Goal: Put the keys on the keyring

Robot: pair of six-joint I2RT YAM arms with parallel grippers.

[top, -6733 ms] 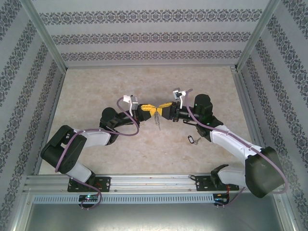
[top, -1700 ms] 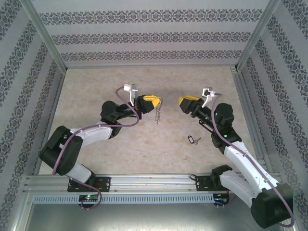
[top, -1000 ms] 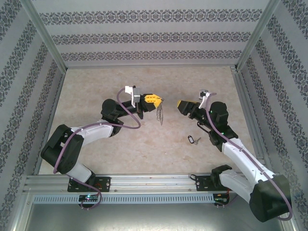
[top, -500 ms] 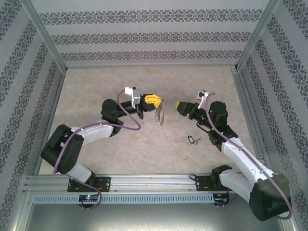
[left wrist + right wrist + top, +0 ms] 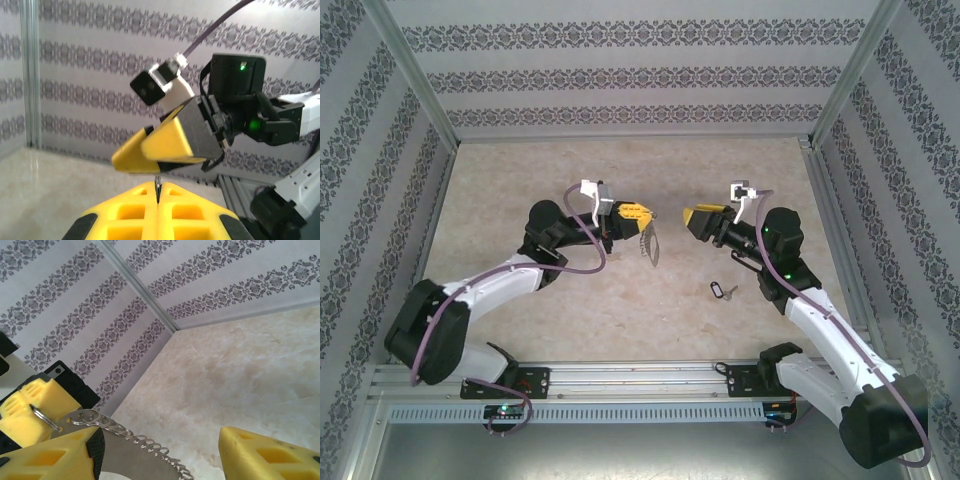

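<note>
Table (image 5: 520, 170): beige marbled top, patterned walls (image 5: 620, 80) around it. Left arm (image 5: 485, 288) runs from lower left to frame centre, wrist roughly level, pointing right. Right arm (image 5: 815, 315) rises from lower right, bends, wrist points left. The two tools face each other, tips apart.

Left gripper (image 5: 646, 216): blocky yellow fingers clenched on the keyring (image 5: 651, 244). It's a thin silver wire loop with a beaded chain dangling under it, just right of centre in the top view. In the left wrist view the ring is an edge-on sliver (image 5: 157, 184) in the seam between the fingers, the rest hidden. In the right wrist view the chain is cut off at the lower edge.

Right gripper (image 5: 688, 218): jaws apart, nothing between them.

Key (image 5: 720, 290): tiny, dark head, flat on the table lower right of centre, by the right arm. Too small to make out detail.
</note>
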